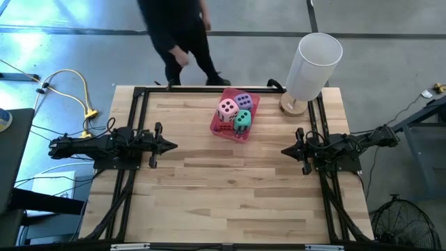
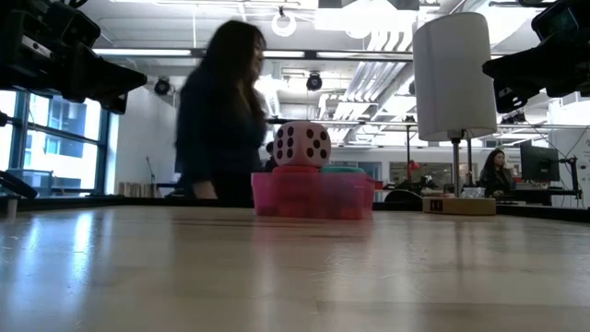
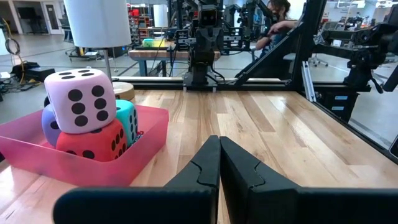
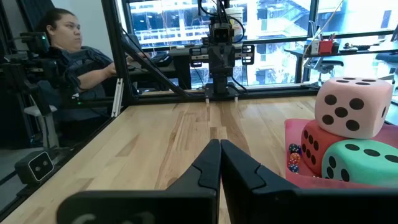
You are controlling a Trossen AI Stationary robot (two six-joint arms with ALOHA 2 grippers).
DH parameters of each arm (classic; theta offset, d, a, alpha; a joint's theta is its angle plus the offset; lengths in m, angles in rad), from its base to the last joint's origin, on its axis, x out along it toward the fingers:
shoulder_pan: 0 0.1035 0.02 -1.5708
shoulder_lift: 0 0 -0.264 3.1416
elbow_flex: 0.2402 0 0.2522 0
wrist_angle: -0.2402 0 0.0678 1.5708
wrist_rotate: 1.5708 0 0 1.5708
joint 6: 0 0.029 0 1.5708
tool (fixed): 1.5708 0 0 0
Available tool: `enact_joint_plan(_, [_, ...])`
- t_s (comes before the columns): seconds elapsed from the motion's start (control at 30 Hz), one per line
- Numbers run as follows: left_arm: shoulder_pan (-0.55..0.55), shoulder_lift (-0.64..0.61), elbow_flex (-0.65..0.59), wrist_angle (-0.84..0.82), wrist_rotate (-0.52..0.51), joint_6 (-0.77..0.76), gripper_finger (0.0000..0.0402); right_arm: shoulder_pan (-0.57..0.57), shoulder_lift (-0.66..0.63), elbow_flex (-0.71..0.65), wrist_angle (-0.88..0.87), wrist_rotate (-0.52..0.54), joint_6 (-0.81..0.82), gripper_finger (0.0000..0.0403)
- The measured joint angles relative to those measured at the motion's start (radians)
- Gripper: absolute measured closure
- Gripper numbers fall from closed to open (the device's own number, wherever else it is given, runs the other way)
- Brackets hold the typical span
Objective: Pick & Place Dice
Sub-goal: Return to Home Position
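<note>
We find all four dice, the pink die (image 1: 227,109) atop the purple die (image 1: 243,101), teal die (image 1: 242,120) and red die (image 3: 93,144), in the pink tray (image 3: 93,173). The left gripper (image 1: 174,146) and right gripper (image 1: 282,150) are clenched and empty. The tray lies between them toward the far edge, marginally nearer the right.

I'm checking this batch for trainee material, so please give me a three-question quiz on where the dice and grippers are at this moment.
1. True or false: the pink die rests on top of the red die.
2. Multiple choice: the teal die lies A) inside the pink tray B) outside it C) out of view.
3. Fill in: the left gripper and the right gripper both have their fingers ___.
Key: 1 true; 2 A; 3 shut.
</note>
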Motion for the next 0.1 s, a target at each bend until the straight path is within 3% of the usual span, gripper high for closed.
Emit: enact_joint_plan(0.1, [0.000,0.000,0.000,0.000,0.000,0.000,0.0401,0.000,0.000,0.000,0.000,0.000,0.000,0.0401])
